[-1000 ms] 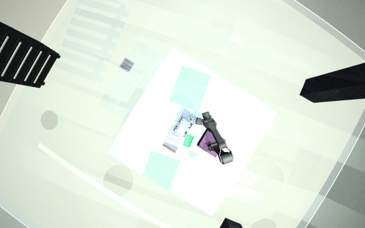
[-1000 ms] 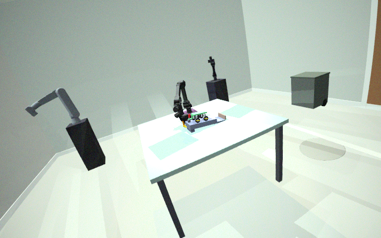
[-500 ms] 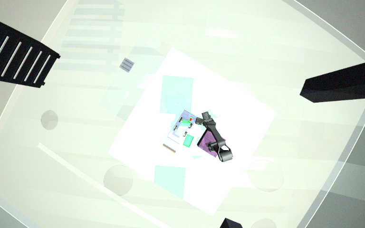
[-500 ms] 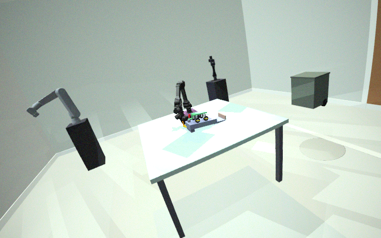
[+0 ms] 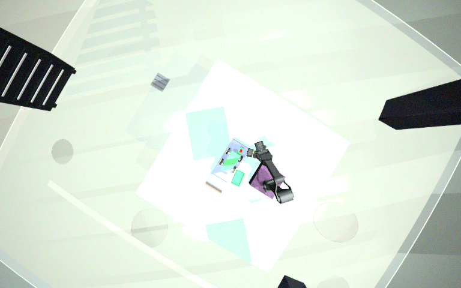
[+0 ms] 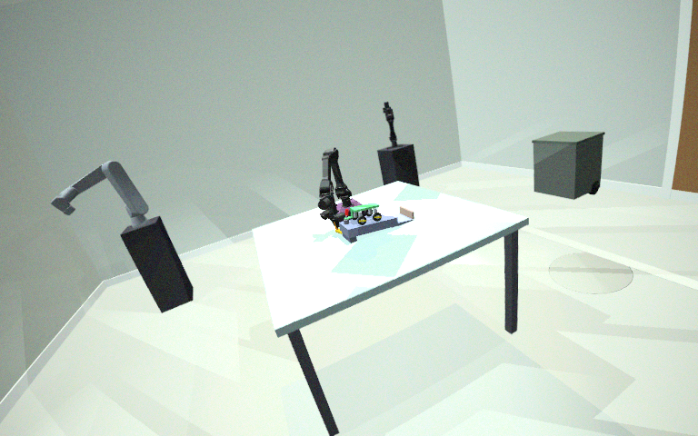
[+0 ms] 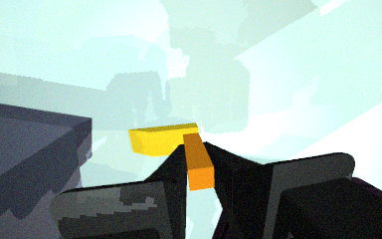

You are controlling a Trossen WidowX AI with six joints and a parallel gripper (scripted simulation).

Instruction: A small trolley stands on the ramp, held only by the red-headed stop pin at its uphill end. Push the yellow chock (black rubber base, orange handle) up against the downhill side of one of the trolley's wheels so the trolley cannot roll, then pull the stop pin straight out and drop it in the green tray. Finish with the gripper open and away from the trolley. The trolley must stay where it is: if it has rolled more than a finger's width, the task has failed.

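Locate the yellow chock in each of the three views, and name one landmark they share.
Top: not discernible; the gripper by the ramp's uphill end covers that spot.
Exterior: yellow chock, a speck at the ramp's left corner.
Wrist: picture centre, orange handle between the fingers.
Shared landmark: the ramp, at the left edge in the wrist view.

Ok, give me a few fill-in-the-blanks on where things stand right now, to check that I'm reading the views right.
1. In the wrist view the gripper is shut on the yellow chock's ____ handle.
2. In the top view the stop pin's ____ head shows at the trolley's end.
3. The green tray lies beside the arm's ____ base plate.

Missing words: orange; red; purple
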